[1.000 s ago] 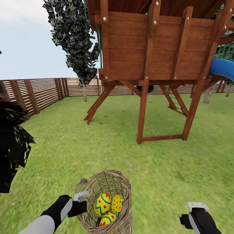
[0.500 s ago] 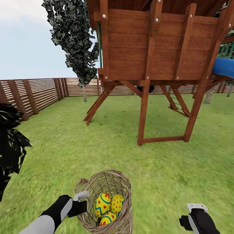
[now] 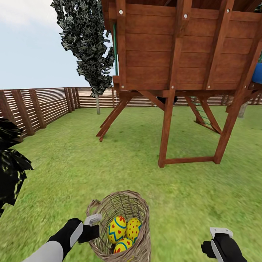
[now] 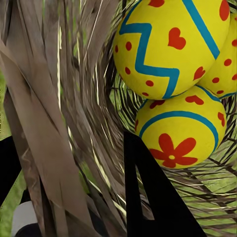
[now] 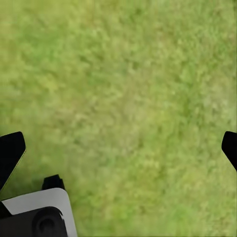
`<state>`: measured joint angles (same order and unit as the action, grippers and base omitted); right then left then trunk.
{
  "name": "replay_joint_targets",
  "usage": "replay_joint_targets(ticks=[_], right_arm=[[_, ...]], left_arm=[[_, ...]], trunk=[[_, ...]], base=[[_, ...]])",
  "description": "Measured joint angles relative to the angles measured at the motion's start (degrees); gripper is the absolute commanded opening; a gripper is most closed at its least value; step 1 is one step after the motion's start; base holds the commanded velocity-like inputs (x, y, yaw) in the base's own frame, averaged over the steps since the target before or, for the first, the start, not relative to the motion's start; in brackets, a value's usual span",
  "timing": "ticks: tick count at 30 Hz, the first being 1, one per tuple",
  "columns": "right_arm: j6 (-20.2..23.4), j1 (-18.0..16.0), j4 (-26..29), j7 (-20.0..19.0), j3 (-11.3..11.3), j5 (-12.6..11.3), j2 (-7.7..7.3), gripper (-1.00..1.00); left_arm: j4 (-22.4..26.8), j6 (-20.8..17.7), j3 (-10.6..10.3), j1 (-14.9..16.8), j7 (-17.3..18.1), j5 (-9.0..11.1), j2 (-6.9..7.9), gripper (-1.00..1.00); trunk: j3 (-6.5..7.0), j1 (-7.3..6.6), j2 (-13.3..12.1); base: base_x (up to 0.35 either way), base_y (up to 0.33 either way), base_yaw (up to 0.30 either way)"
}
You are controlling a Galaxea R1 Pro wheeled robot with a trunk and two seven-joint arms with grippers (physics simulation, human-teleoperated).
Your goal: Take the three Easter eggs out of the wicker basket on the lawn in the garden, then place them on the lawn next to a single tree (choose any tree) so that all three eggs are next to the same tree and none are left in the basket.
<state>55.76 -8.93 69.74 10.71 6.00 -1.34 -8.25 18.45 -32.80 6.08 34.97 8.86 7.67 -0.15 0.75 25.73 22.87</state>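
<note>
The brown wicker basket hangs low in front of me in the head view, with three yellow Easter eggs painted in red and blue lying inside. My left gripper is shut on the basket's rim. In the left wrist view one finger is inside against the wicker wall, close to the eggs. My right gripper stands open over bare lawn, fingers wide apart. A tree with a slim pale trunk stands far off by the fence.
A tall wooden play tower on slanted legs stands ahead on the lawn, with a blue slide at its right. A brown slat fence edges the yard. A near-black conifer juts in at the left.
The whole head view has shifted: the play tower and tree now sit further right and closer. The basket, eggs and both grippers keep their places in the view.
</note>
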Motion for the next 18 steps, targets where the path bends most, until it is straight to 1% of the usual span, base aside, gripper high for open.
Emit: replay_joint_targets(ticks=[5,7,9,10,11,12,14,16,17,18], right_arm=[[0.0,0.0,0.0,0.0,0.0,0.0,0.0,1.0],[-0.1,0.0,0.0,-0.2,0.1,-0.2,-0.07,1.0],[-0.2,0.0,-0.1,-0.6,0.9,-0.4,-0.08,1.0],[0.1,0.1,0.3,-0.3,0.8,-0.3,-0.41,1.0],[0.4,0.1,0.6,0.0,0.6,-0.2,-0.73,1.0],[0.7,0.1,0.9,0.2,0.6,-0.2,-1.06,1.0],[0.3,0.1,1.4,0.4,0.6,0.1,-1.53,1.0],[-0.3,0.1,0.8,0.5,0.5,0.4,-0.88,1.0],[-0.6,0.1,0.4,0.5,0.5,0.4,-0.56,1.0],[-1.0,0.1,0.1,0.4,0.5,0.4,-0.54,1.0]], left_arm=[[-0.1,0.0,-0.1,0.0,0.0,0.3,-0.3,-1.0],[0.0,1.0,0.0,0.0,0.0,0.1,-0.33,-1.0],[0.0,2.3,0.1,0.0,0.0,0.3,-0.33,-1.0],[0.3,2.6,0.3,0.0,-0.2,0.3,-0.03,-1.0],[0.4,3.0,0.5,0.0,-0.3,-0.9,0.29,-1.0],[0.3,3.3,0.0,0.0,-0.3,-1.3,0.62,-1.0],[0.4,3.3,0.0,0.0,-0.2,-2.2,1.06,-1.0],[0.4,3.3,0.0,0.0,-0.3,-3.1,0.82,-1.0],[0.4,3.3,0.1,0.0,-0.3,-3.3,0.79,-1.0],[0.4,3.2,0.3,0.0,-0.2,-3.0,0.81,-1.0]], trunk=[[0.0,0.0,0.0],[0.01,0.03,0.0],[0.01,0.03,0.0],[0.01,0.04,0.0],[0.01,0.04,0.0],[0.0,0.04,0.0],[0.0,0.04,0.0],[0.0,0.04,0.0],[0.0,0.04,0.0],[0.0,0.02,0.0]], base=[[0.307,0.0,0.0],[0.064,0.0,0.0],[0.008,0.0,0.0],[0.0,0.0,0.0],[0.0,0.0,0.0],[0.0,0.0,0.0],[0.0,0.0,0.0],[0.0,0.0,0.0],[0.114,0.0,0.0],[0.239,0.0,0.0]])
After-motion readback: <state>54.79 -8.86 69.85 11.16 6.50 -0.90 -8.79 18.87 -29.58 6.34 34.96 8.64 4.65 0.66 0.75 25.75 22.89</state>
